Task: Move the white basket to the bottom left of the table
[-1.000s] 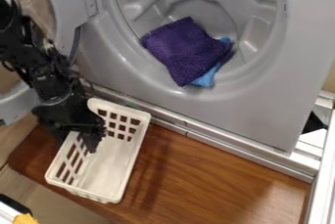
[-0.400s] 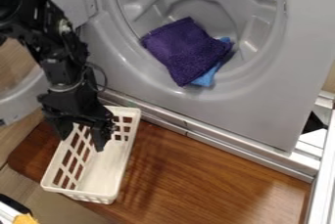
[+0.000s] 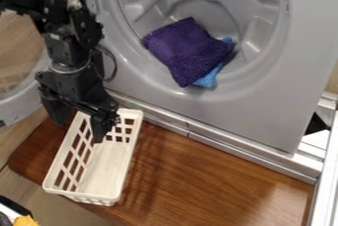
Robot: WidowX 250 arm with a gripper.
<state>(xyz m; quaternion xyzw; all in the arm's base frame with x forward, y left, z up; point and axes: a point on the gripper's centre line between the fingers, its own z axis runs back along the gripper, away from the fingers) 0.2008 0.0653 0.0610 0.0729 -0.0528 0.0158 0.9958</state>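
Behind the work area, we see a big grey front-loading machine (image 3: 264, 104) with its round door open. Before it lies the glossy brown wooden surface (image 3: 204, 170). On its left part we find the white plastic lattice-sided basket (image 3: 105, 173), slanting toward the front edge. The black two-finger tool (image 3: 80, 129) stands wide, astride the basket's left wall. Inside the drum, a textured purple cloth (image 3: 188, 52) partly covers a light-blue cloth (image 3: 210, 78).

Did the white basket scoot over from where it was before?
Yes, a little bit. The white basket went toward the left of the picture, so its right side is farther from the seam in the silver strip.
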